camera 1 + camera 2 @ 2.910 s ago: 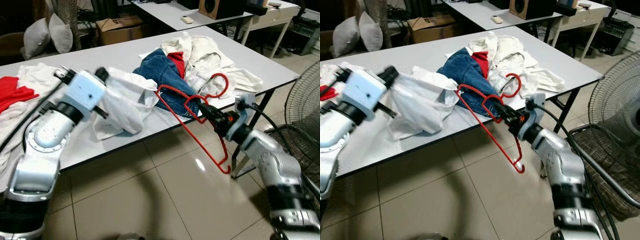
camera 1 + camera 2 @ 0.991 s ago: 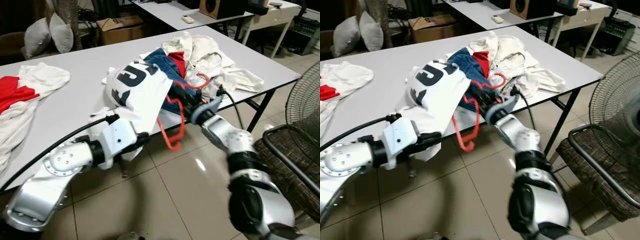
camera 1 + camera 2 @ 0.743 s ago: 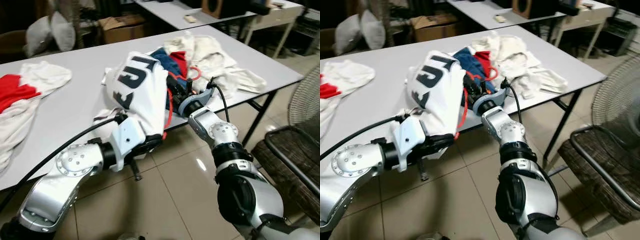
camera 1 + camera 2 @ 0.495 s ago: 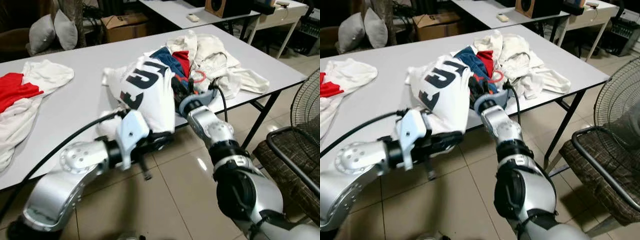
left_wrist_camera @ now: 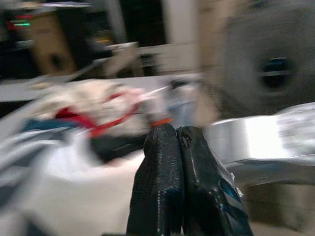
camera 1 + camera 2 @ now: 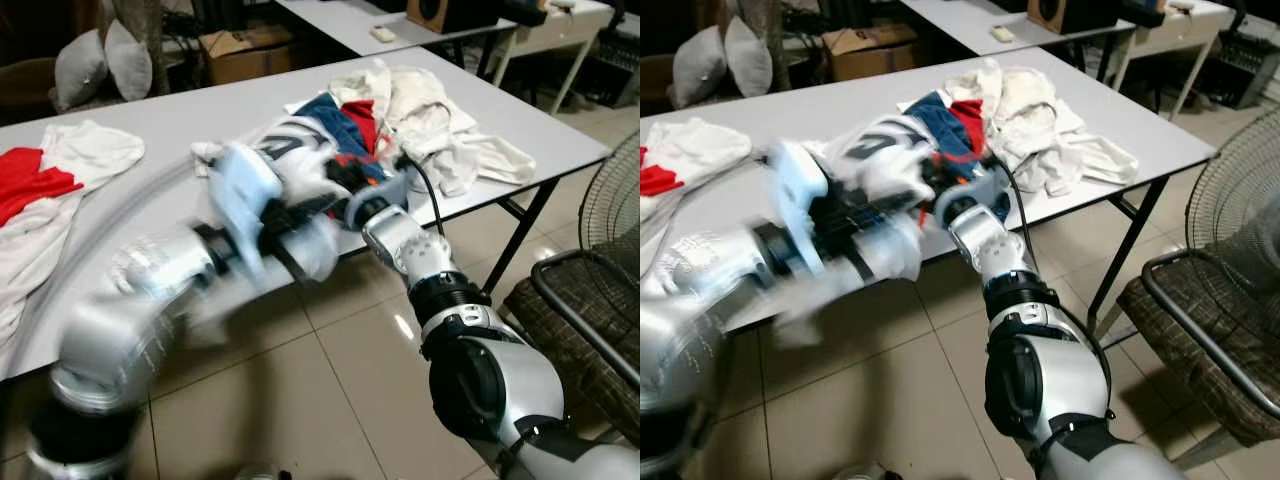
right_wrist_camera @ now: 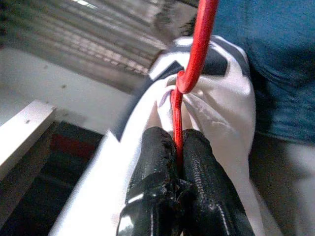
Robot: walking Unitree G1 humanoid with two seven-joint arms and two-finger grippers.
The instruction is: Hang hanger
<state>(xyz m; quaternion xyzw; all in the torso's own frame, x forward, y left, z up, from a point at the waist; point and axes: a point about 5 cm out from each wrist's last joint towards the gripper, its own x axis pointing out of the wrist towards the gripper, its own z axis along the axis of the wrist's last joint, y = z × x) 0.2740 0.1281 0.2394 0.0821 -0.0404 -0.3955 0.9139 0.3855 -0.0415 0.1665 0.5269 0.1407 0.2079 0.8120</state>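
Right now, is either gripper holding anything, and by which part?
The right gripper pinches the red hanger by its thin wire, just below a bend, beside the white shirt. The left gripper is shut; what it holds, if anything, cannot be told.

Grey table (image 6: 170, 125) running across frame over glossy beige tile floor (image 6: 300, 400). Second table (image 6: 350, 25) sitting at 12 o'clock, cardboard box (image 6: 245, 50) at 11. Grey cushions (image 6: 100, 65) resting at 10 o'clock. Chair (image 6: 580, 320) and fan grille (image 6: 615, 195) sitting at 3–4 o'clock.

Grey table (image 6: 180, 115) under heaped clothes (image 6: 420, 110)
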